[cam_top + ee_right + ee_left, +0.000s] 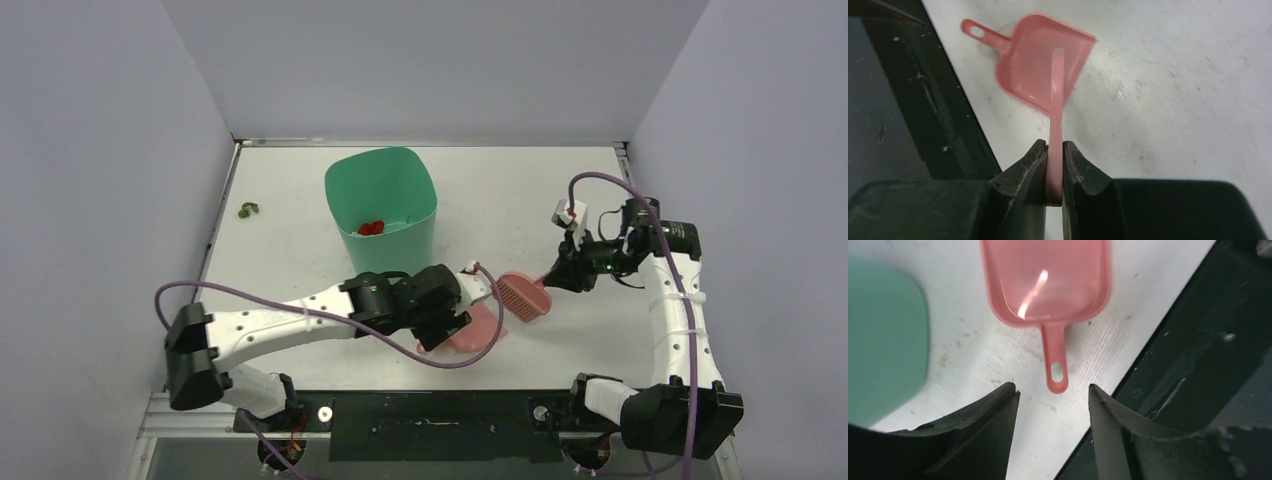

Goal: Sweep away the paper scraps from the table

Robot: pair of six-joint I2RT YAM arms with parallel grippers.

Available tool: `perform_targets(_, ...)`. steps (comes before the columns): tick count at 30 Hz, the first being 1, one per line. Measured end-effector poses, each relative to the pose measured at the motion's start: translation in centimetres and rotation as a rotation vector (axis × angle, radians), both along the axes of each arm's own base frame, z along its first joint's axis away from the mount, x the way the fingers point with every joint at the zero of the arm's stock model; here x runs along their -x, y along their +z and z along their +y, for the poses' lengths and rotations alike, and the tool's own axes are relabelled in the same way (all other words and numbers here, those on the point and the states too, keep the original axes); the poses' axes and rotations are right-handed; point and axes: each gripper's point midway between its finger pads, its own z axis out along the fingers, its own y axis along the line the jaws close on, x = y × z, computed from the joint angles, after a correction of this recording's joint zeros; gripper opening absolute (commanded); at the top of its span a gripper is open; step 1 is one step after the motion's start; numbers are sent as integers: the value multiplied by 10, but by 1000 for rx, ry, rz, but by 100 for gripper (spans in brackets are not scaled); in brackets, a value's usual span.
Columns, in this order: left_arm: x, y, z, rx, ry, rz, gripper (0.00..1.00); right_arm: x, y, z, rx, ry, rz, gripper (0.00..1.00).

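At the front edge of the table, the left gripper hangs with jaws spread above the handle of the flat-lying pink dustpan, not gripping it. Just beyond, the right gripper is clenched on the handle of the pink brush, whose head is near the pan. Farther back, red paper scraps lie inside the green bin. One olive scrap rests by the far left edge. It is probably feather-light and soft, better pushed with the bristles than pinched. It is a curled wad, too small to show an axis.
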Motion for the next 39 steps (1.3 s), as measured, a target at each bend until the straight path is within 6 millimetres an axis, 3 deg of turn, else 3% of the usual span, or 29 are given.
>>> perform_targets(3,-5,63,-10,218,-41,-108,62,15,4,28,-27,142,-6,6)
perform_targets(6,-8,128,-14,444,-73,-230,65,31,13,53,-76,254,-7,6)
perform_targets(8,-8,156,-15,544,-94,-287,65,38,20,65,-110,308,-16,6)
perform_targets(10,-8,168,-20,594,-118,-311,64,45,26,76,-143,354,-19,6)
perform_targets(12,-7,168,-31,608,-149,-309,63,51,31,83,-172,389,-17,6)
perform_targets(17,-5,125,-57,524,-201,-231,58,57,44,93,-219,423,-26,6)
perform_targets(23,0,105,-68,493,-235,-182,31,61,45,95,-229,430,-14,6)
perform_targets(31,4,103,-72,500,-252,-158,0,67,45,95,-231,428,-19,7)
perform_targets(35,7,100,-73,512,-262,-146,0,67,45,95,-230,431,-26,22)
perform_targets(38,9,100,-71,539,-252,-144,0,67,45,96,-238,432,-22,57)
perform_targets(39,11,99,-69,546,-246,-141,0,67,45,96,-242,432,-22,63)
